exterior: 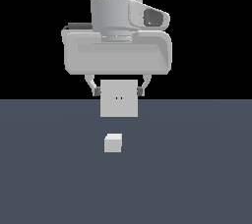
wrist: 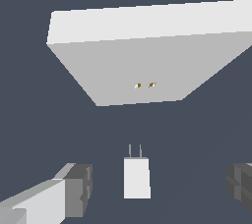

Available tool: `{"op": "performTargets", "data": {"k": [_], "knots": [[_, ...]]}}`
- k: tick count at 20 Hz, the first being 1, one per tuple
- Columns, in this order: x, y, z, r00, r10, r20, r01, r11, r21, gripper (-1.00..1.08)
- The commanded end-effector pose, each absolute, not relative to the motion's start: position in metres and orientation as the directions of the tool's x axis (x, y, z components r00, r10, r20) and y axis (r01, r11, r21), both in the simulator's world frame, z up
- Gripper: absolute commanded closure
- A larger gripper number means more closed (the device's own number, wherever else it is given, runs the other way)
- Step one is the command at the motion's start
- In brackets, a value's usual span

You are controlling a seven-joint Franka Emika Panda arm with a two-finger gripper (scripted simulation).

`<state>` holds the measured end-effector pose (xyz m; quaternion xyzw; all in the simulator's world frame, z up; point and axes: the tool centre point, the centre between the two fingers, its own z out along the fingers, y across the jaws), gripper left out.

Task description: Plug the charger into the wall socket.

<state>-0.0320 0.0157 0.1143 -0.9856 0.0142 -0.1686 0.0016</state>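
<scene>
The charger (exterior: 113,143) is a small light-grey cube lying on the dark floor, in front of the wall socket (exterior: 118,98). The socket is an upright light-grey square plate with two tiny dark holes at its centre. My gripper (exterior: 118,92) hangs open and empty, well above the floor. In the exterior view the plate hides the space between its fingers (exterior: 96,89). In the wrist view the charger (wrist: 136,176) lies between my open gripper's (wrist: 157,188) fingers, far below them. Its two thin prongs point at the socket (wrist: 142,66).
The dark grey floor (exterior: 197,179) stretches all around the charger and the socket. Nothing else stands on it in either view.
</scene>
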Motion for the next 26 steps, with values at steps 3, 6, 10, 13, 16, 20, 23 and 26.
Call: {"op": "performTargets", "data": {"k": [3,6,10,13,16,20,23,26], "knots": [[-0.039,0.019,0.100,0.926,-0.025,0.377,-0.024,-1.000,-0.007,-0.92],[-0.043,0.020,0.091,0.914,-0.022,0.405,-0.022,-1.000,-0.005,-0.92],[-0.046,0.022,0.080,0.900,-0.020,0.436,-0.020,-1.000,-0.002,-0.92],[-0.048,0.023,0.073,0.891,-0.018,0.453,-0.020,-1.000,-0.001,-0.92],[-0.049,0.023,0.068,0.884,-0.017,0.467,-0.019,-1.000,0.000,-0.92],[-0.050,0.024,0.064,0.878,-0.016,0.478,-0.019,-1.000,0.001,-0.92],[-0.049,0.024,0.062,0.877,-0.016,0.481,-0.019,-1.000,0.000,-0.92],[-0.050,0.024,0.062,0.878,-0.016,0.479,-0.019,-1.000,0.000,-0.92]]}}
